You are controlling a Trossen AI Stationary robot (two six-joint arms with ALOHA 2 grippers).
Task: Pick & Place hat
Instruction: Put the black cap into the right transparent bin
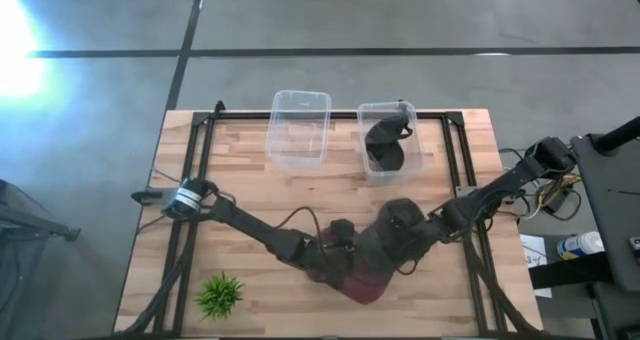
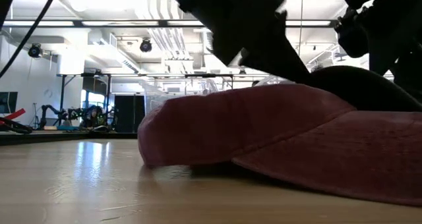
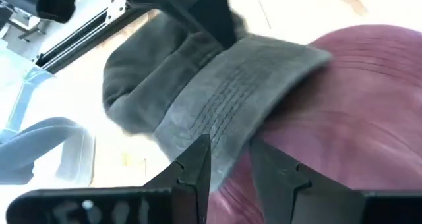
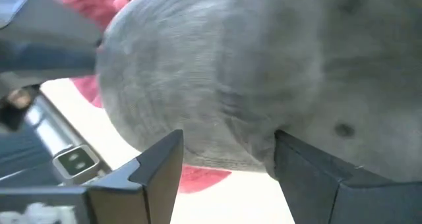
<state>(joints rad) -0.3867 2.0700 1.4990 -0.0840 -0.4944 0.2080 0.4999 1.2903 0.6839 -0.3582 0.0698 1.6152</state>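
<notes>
Near table's front edge: left gripper (image 3: 227, 161) fingers narrowly parted, at grey cap (image 3: 198, 99) brim atop maroon cap (image 3: 356, 112); right gripper (image 4: 227, 161) fingers wide apart, straddling grey crown.

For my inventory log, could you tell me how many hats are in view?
3: a black hat in the right clear bin, and a grey hat overlapping a maroon hat on the table's front; others may be hidden.
</notes>
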